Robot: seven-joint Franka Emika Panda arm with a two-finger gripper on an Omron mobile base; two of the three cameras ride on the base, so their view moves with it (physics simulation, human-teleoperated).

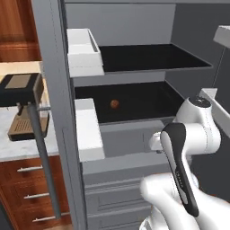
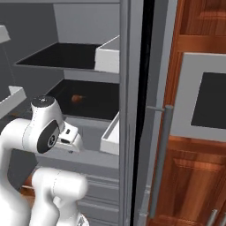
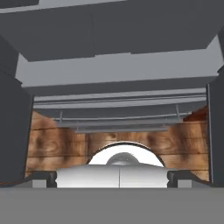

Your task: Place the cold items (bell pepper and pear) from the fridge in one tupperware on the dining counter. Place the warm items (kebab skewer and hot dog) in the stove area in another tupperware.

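Currently I find the gripper spread wide and empty below the fridge shelves, while a small round brownish item, possibly the pear, sits deep on the fridge's middle shelf; I judge it light, firm, roll-prone, best pinched across its widest part.

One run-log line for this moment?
fridge: open | small round item: middle shelf, untouched | pincer: open, empty

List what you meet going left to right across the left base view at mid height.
Coffee machine on the counter → open fridge door's grey edge → white door bin → small brown-orange item on the dark fridge shelf → robot arm.
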